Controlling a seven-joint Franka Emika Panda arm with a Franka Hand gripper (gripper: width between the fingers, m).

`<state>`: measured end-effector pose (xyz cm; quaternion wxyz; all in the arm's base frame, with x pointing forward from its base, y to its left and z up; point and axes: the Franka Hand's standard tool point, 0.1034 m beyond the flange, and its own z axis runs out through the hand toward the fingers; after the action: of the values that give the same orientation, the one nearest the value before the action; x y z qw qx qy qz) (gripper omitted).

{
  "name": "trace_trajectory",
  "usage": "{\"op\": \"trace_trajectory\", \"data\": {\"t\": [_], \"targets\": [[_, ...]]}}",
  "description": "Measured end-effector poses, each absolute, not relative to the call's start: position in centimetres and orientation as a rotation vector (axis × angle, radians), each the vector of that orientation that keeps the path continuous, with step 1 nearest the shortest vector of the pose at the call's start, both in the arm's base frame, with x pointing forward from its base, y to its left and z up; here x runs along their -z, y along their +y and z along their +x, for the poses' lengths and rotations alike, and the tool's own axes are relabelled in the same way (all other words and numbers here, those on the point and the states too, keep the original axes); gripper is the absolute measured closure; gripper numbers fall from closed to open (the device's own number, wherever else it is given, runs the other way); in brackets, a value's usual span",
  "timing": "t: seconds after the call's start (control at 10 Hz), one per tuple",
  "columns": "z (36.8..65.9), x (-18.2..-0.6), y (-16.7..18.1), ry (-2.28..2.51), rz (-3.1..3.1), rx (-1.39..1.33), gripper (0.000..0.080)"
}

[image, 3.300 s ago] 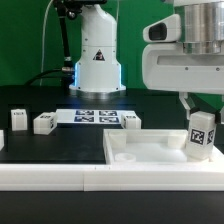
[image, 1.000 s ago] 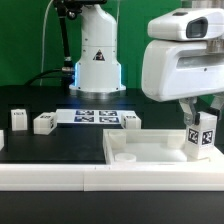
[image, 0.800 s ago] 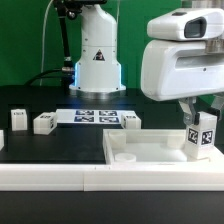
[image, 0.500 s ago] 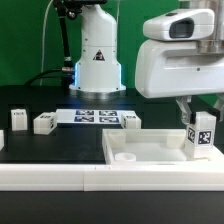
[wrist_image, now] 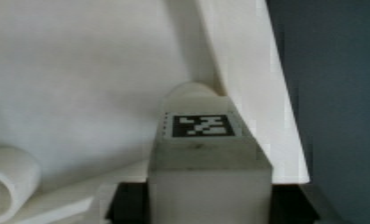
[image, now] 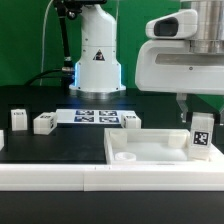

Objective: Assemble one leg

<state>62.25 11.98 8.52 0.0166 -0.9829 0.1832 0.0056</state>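
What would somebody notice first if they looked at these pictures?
Most likely the big white gripper at the exterior view's right, shut on the small white leg with its black-and-white tag, held upright at the end of the white tray. After that, three more small white blocks standing on the dark table, by the marker board.

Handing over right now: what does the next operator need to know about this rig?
Gripper: shut on the leg, held upright.
The leg is at the tray's end on the exterior view's right; seating in a socket cannot be told.
Three other tagged blocks sit on the table by the marker board.
Done: leg brought to tray. Left: likely seat it, then release.
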Motion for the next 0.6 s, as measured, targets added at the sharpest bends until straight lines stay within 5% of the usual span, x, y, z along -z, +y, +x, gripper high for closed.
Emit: {"op": "trace_trajectory", "data": {"t": [0.6], "targets": [[62.33, -8.43, 11.99, 1.378, -2.794, -0.007, 0.0511]]}}
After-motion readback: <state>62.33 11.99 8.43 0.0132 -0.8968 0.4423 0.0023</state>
